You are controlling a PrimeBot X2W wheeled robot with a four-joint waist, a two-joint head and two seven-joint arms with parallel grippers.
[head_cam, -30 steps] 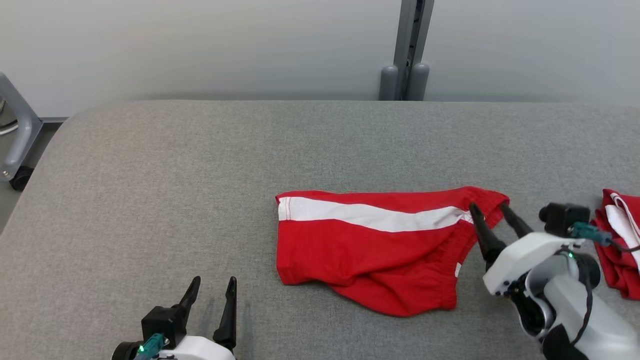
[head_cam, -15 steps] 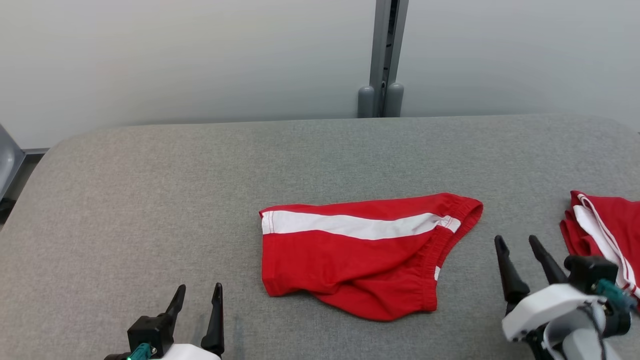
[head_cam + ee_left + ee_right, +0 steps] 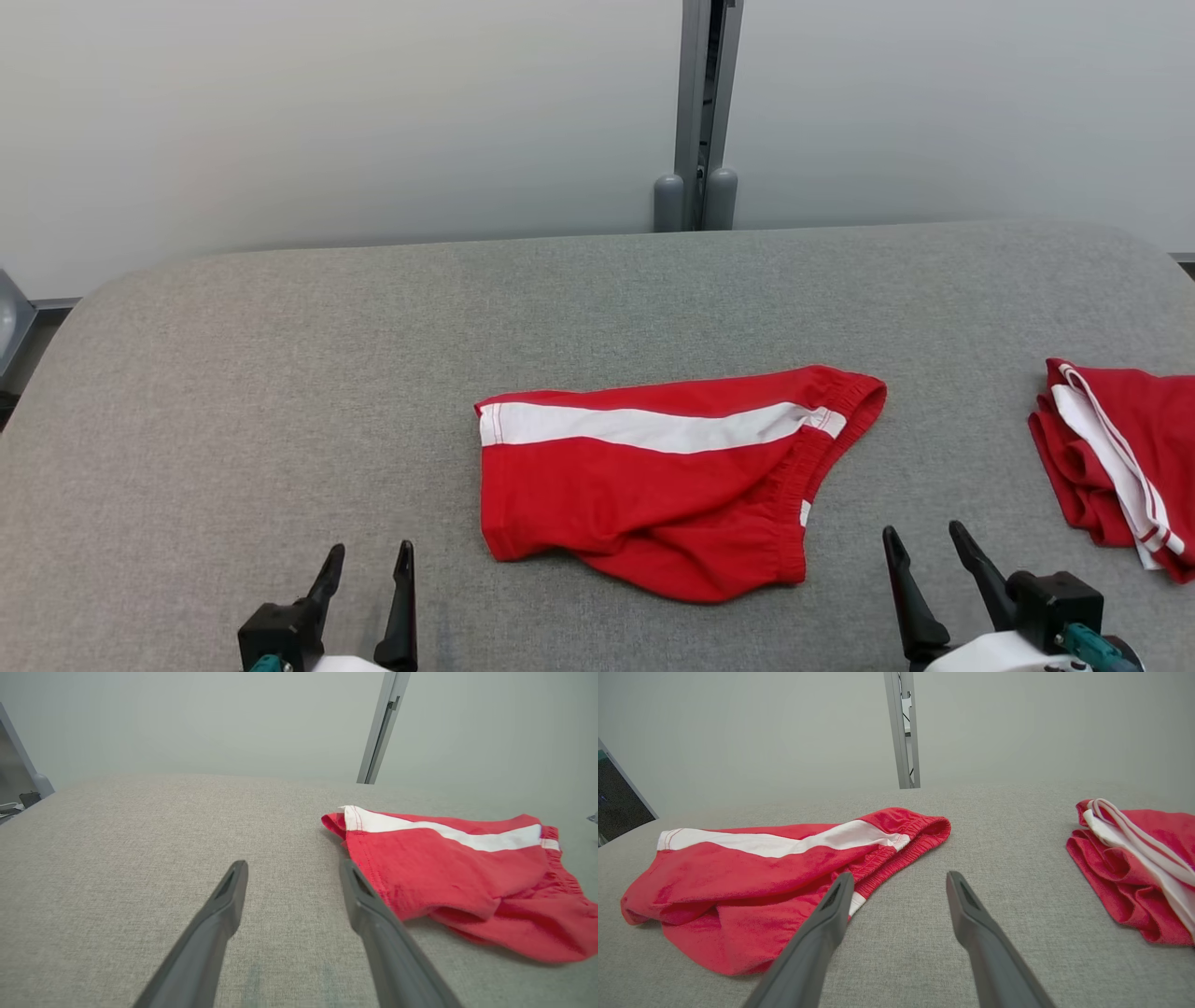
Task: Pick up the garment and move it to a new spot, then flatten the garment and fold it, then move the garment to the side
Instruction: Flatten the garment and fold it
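Count: two red pieces of clothing, two grippers, one grey cloth-covered table (image 3: 280, 373), one grey post (image 3: 700, 93) at 12 o'clock behind the table.

The garment (image 3: 644, 495) is a pair of red shorts with one white band along the far edge. It lies folded near mid-table, waistband end toward 3 o'clock, apart from both grippers. The second red garment (image 3: 1111, 448), folded in layers, lies at 3 o'clock from it, well apart, by the table's right edge.

The left gripper (image 3: 370, 551) is at 8 o'clock of the garment, fingers spread, empty. The right gripper (image 3: 922, 532) is at 4 o'clock, fingers spread, empty, near the waistband corner.
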